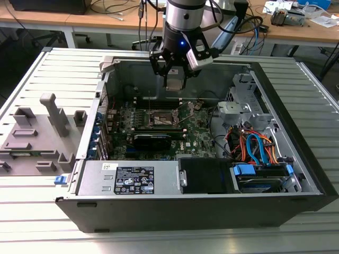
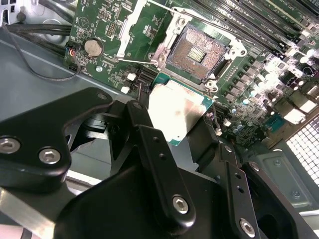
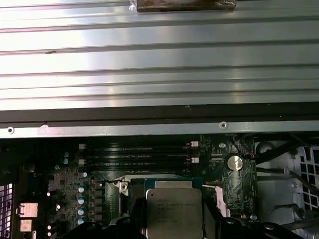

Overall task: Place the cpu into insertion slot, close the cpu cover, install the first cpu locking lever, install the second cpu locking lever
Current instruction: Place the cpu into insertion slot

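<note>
The cpu (image 2: 175, 108) hangs clamped between the claw's (image 2: 177, 122) black fingers (image 2: 141, 117). In the second wrist view its silvery top faces the camera. It is held above the green motherboard (image 2: 99, 25), near the insertion slot (image 2: 199, 52), which lies open and dark-centred. The board sits inside an open computer case (image 1: 185, 211) on the ribbed tabletop (image 1: 32, 211).

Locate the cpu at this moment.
In the second wrist view the cpu sits gripped in the pincer, above the green board, near the open slot.
</note>
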You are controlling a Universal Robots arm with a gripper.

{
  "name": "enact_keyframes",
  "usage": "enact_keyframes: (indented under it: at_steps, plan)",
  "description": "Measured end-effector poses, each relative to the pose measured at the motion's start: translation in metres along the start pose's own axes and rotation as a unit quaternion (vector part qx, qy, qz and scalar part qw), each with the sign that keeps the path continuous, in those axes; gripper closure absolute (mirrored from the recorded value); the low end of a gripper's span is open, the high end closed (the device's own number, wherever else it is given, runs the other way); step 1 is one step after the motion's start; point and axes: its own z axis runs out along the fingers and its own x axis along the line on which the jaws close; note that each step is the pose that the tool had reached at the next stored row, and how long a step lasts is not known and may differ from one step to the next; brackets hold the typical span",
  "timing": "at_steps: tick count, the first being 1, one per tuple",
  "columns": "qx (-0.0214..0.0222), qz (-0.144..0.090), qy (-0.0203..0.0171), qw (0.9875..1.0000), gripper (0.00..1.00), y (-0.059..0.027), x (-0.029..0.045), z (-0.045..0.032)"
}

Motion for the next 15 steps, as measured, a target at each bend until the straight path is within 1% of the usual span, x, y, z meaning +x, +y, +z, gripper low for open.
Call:
enact_keyframes:
  at_steps: [8,11,15]
  plan:
    - [0.0000,0.000,0.0000,1.0000,0.45,-0.0026,0.0002,0.0004]
    - [0.0000,0.000,0.0000,1.0000,0.45,-0.0076,0.0008,0.0013]
    - [0.0000,0.000,0.0000,1.0000,0.45,-0.0086,0.0008,0.0016]
